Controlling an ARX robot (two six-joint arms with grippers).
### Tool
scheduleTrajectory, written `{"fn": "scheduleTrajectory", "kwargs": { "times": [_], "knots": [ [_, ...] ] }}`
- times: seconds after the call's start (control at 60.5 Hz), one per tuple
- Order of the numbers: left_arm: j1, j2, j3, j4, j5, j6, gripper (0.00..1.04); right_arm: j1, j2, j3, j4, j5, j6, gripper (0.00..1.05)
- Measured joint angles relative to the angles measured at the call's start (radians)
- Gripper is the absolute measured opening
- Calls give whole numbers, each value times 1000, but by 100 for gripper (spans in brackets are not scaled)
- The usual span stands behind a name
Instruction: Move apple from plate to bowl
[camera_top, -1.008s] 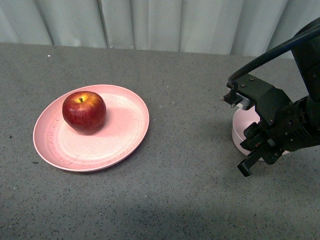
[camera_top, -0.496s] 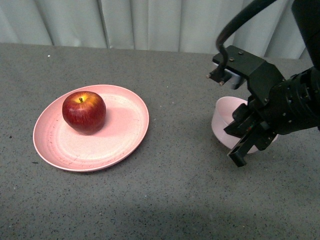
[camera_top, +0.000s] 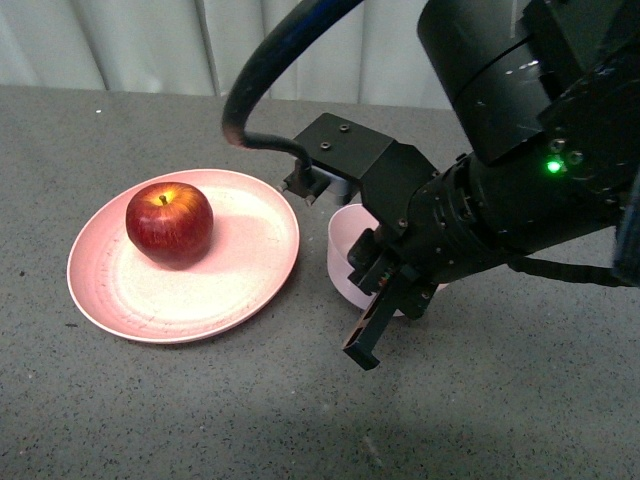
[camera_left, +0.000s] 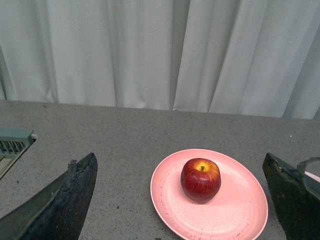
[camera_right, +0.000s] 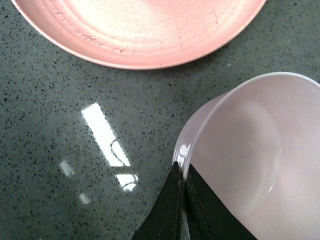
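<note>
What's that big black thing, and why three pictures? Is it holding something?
The big black thing is a robot arm. The robot has two, each ending in a gripper, a pinching hand. One picture looks forward from the robot's body; the other two come from cameras on its wrists. On the grey speckled table lies a wide salmon-pink plate with a round dark-red apple on it. The right gripper is pinching the rim of a small pale-pink bowl, close beside the plate. The left gripper is open and holds nothing.
</note>
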Motion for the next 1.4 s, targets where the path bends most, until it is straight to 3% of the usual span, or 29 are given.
{"fn": "scheduleTrajectory", "kwargs": {
  "times": [0.446,0.81,0.925,1.024,1.107,1.305,1.338,1.404],
  "knots": [
    [0,0,0,0,0,0,98,51,87,58,23,-1,12,3],
    [0,0,0,0,0,0,98,9,32,-43,209,-28,97,58],
    [0,0,0,0,0,0,98,-21,-49,-116,340,13,156,76],
    [0,0,0,0,0,0,98,-80,-182,-229,496,85,243,97],
    [0,0,0,0,0,0,98,-119,-258,-302,542,153,249,94],
    [0,0,0,0,0,0,98,-220,-425,-456,588,185,305,95],
    [0,0,0,0,0,0,98,-223,-433,-497,684,263,338,91],
    [0,0,0,0,1,0,98,-255,-467,-647,1032,456,423,75]
  ]
}}
